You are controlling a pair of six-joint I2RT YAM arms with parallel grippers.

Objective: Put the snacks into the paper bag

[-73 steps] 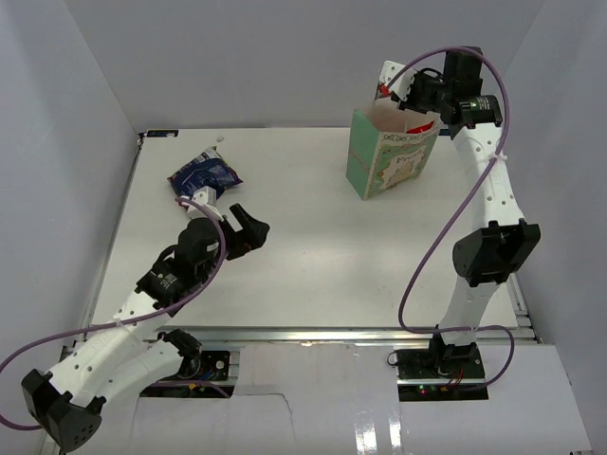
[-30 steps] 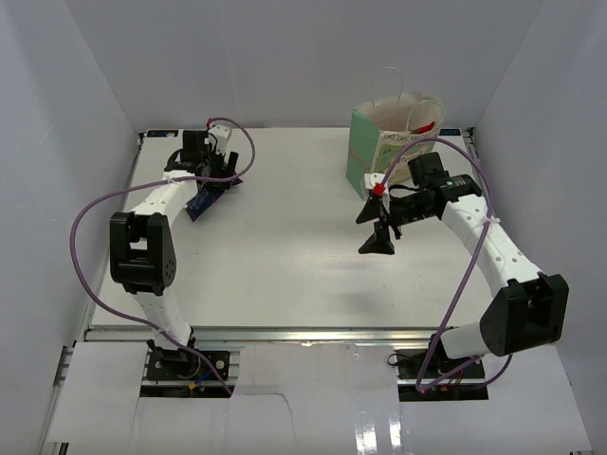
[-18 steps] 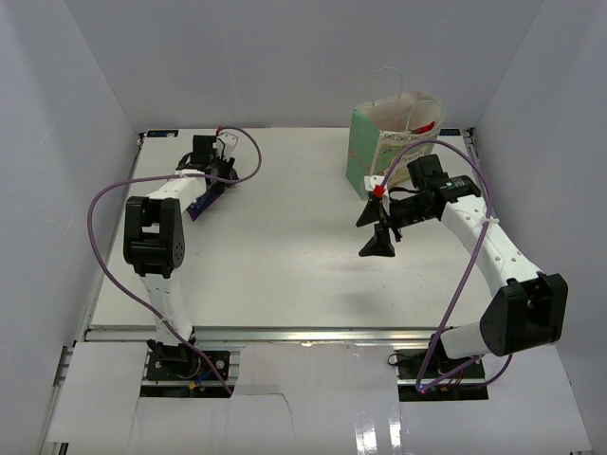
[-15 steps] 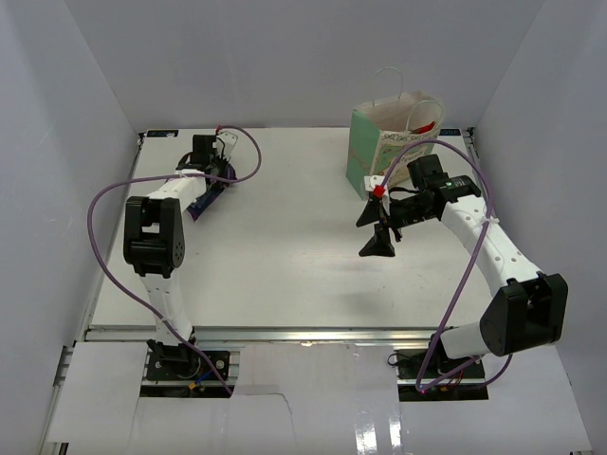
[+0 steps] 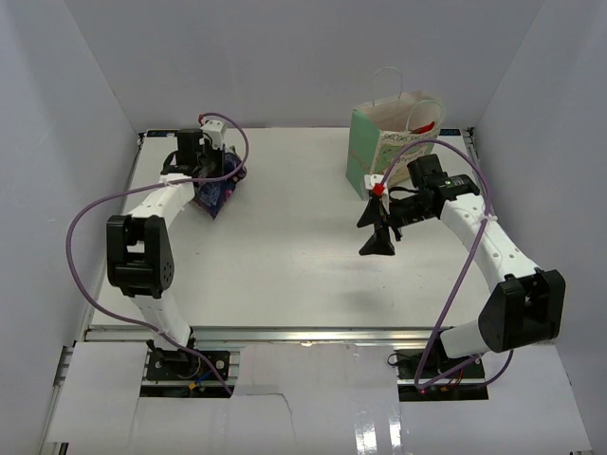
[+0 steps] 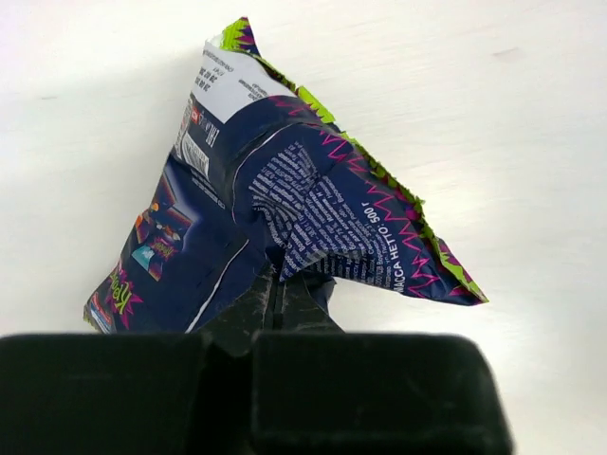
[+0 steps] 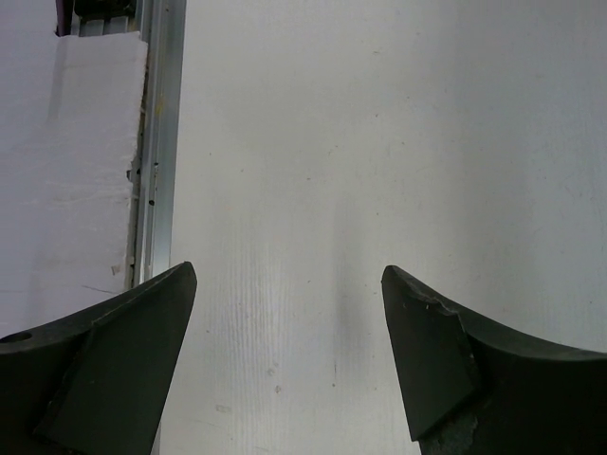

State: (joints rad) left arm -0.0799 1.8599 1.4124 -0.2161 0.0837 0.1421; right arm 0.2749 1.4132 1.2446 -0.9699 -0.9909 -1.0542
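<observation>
in the upper left of the overhead view, the left gripper [image 5: 212, 176] is clamped on the crinkled dark-blue snack bag [image 5: 220, 191], near the far left corner of the white desk [image 5: 285, 275]. the left wrist view shows this up close. the two black fingers [image 6: 303, 303] meet at the bottom centre of the frame with a fold of the packet's lower edge pinched between them. the rest of the packet fans upward, with a green zigzag seam running down its right side. i cannot tell whether it is clear of the desk.

right of centre, the right gripper [image 5: 375, 230] hangs with its jaws wide apart and nothing in them. its own view shows only bare desk between the fingers and a metal rail [image 7: 161, 142] at the left.

the mint-green paper bag [image 5: 379, 156] stands upright in the upper right, just beyond that gripper. its white handles [image 5: 394, 81] are raised, and something red [image 5: 429, 126] pokes above its rim.
</observation>
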